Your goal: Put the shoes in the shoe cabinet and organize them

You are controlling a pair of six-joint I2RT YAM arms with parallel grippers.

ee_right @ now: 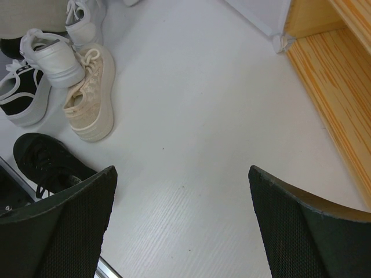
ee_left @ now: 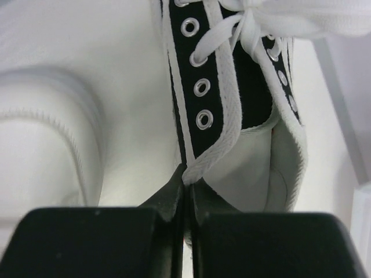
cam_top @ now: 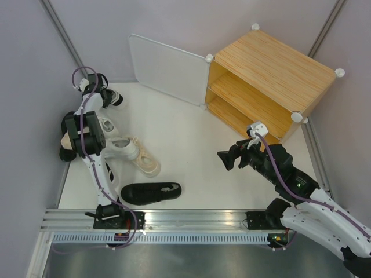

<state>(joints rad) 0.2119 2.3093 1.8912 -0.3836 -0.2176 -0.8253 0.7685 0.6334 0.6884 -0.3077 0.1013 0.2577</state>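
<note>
Your left pincer (ee_left: pixel 185 200) is clenched on the trimmed shoe (ee_left: pixel 200 87), pinching the edge of its white woven tape where the black eyelet strip ends. The shoe runs straight ahead of the fingertips, with metal eyelets and flat white laces. Your right pincer (ee_right: pixel 181 174) is released, jaws wide above the smooth white table (ee_right: pixel 203 87). Ahead to its left lies a textured cream shoe (ee_right: pixel 90 95), with a matte black shoe (ee_right: pixel 49 162) just beside the left finger. Ahead to its right stands the boxy wood-grain cabinet (ee_right: pixel 342 87), its white door (cam_top: pixel 165 66) swung open.
</note>
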